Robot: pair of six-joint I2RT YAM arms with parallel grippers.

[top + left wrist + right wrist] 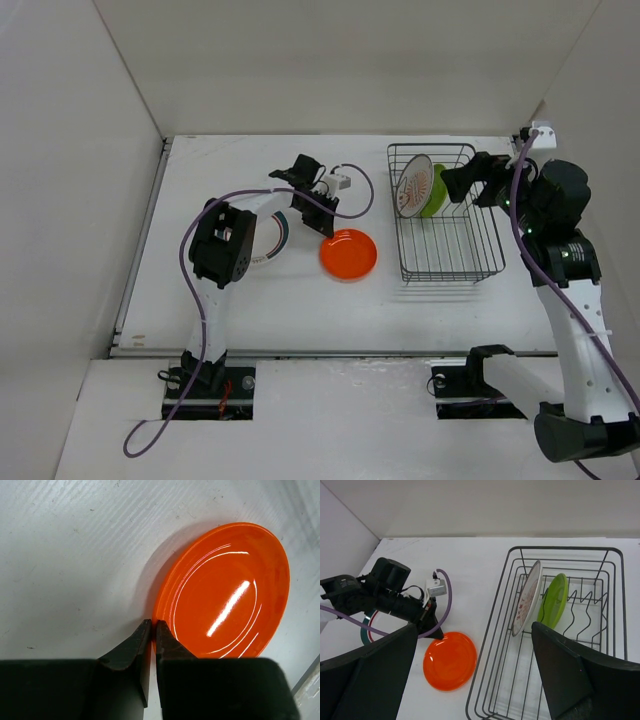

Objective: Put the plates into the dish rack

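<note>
The orange plate (348, 254) (230, 590) (450, 661) lies flat on the table, left of the dish rack (445, 278) (565, 548). My left gripper (325, 228) (153, 625) is shut on that plate's far-left rim. Upright between the rack's prongs stand a white plate with an orange sunburst (413, 187) (527, 597) and a lime green plate (435, 190) (555, 600). A white plate with green and red rim rings (275, 240) (367, 630) lies partly hidden under the left arm. My right gripper (470, 190) (474, 627) hovers open over the rack's far right, holding nothing.
White walls close in the table on the left, back and right. A purple cable (355, 205) loops over the table behind the left gripper. The near half of the rack holds bare wire slots (445, 250).
</note>
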